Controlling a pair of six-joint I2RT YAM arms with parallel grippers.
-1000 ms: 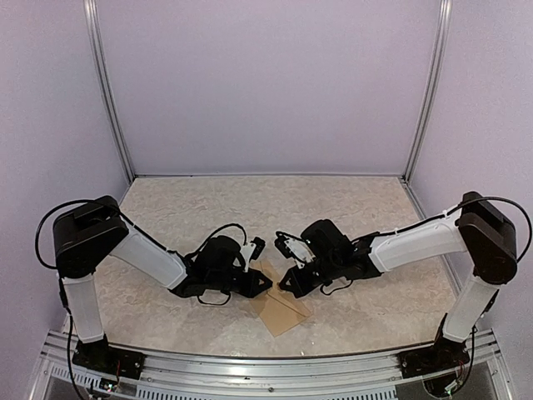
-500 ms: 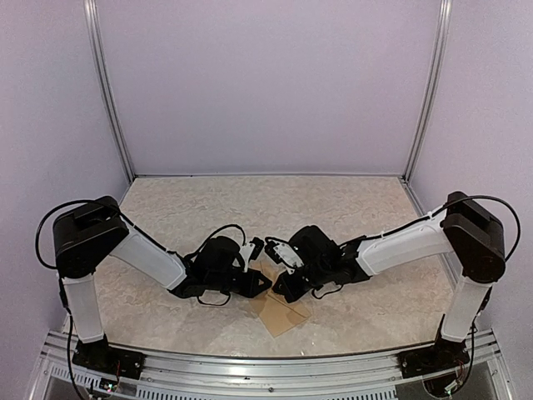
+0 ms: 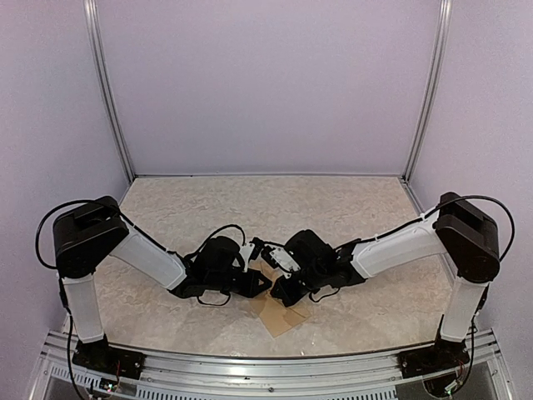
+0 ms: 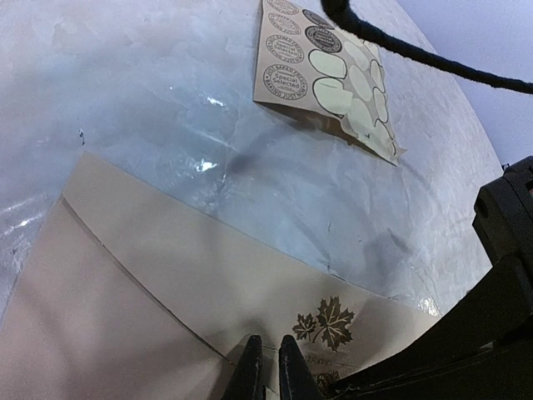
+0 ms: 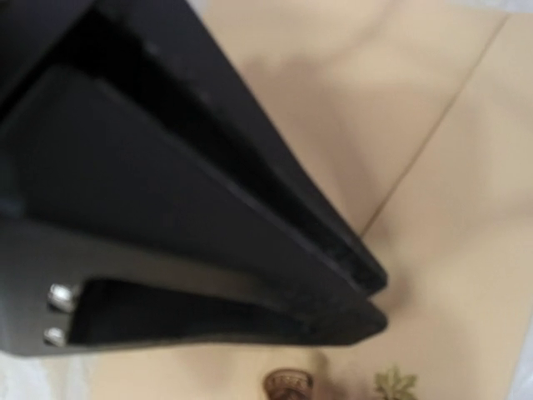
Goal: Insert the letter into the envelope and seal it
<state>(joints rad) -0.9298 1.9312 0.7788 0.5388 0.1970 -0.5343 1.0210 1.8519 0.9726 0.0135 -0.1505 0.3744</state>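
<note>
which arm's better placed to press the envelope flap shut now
Right, likely: its shut jaws sit low over the envelope, beside the maple leaf print. The left arm has its nearly closed jaws on the envelope too, seemingly steadying it.

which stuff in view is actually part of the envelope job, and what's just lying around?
Job:
- envelope, flat on the table
- sticker sheet, apart from it, likely for sealing
- left gripper and right gripper, both shut, at the envelope
- the letter is not in view

Lying about:
- nothing loose seen; only the rig's black cable
</note>
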